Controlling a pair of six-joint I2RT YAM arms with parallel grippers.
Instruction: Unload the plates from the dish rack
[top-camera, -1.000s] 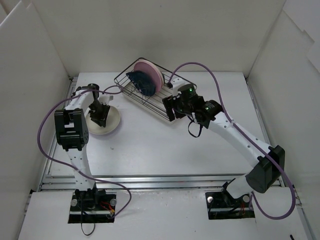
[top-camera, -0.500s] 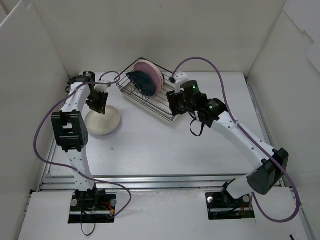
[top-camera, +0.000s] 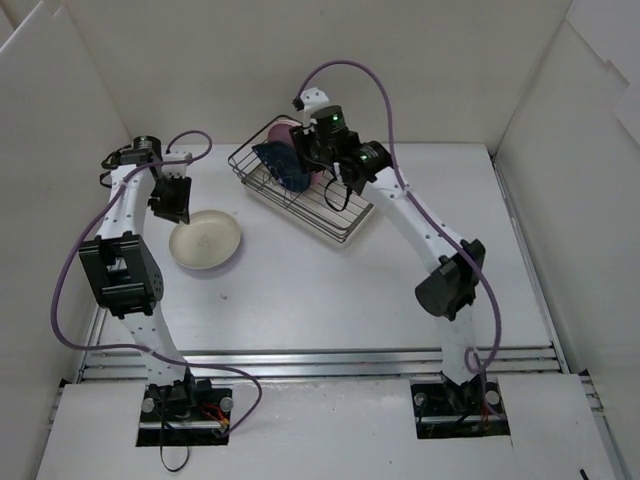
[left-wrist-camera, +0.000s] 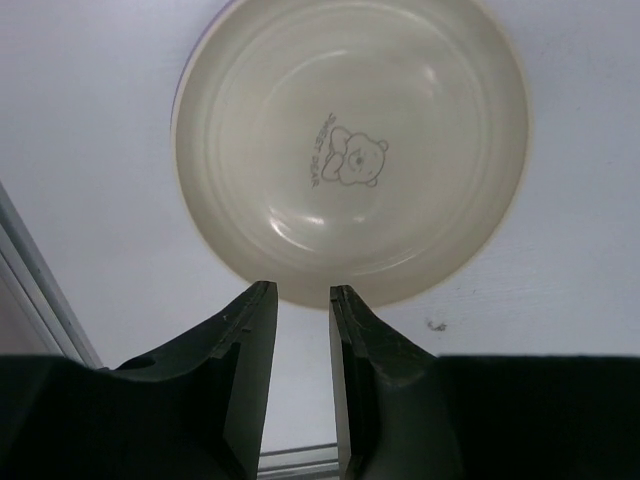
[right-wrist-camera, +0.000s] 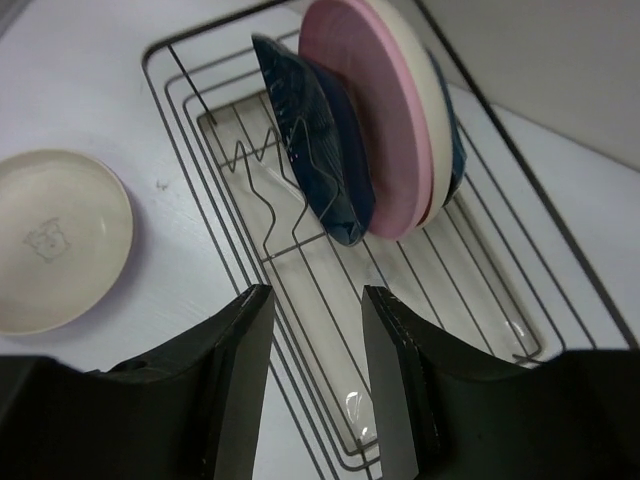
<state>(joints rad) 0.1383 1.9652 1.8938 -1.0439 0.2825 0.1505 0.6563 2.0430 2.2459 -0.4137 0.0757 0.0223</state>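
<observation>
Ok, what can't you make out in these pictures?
Right wrist view: the pink plate hides most of the plates behind it in the dish rack; count unclear.
Left wrist view: the cream plate's far rim is cut off by the frame edge.
Its printed lettering is too small to read.

one faint print on the cream plate

the cream plate (left-wrist-camera: 430, 120) carries a pale grey bear drawing (left-wrist-camera: 358, 160) in the middle of its well. a short curved line of lettering (left-wrist-camera: 320, 135) runs along one side of the bear. in the left wrist view it looks like two short words, but the letters are too small and faint to read with any certainty. in the right wrist view the same print is only a grey smudge. no other writing can be read
</observation>
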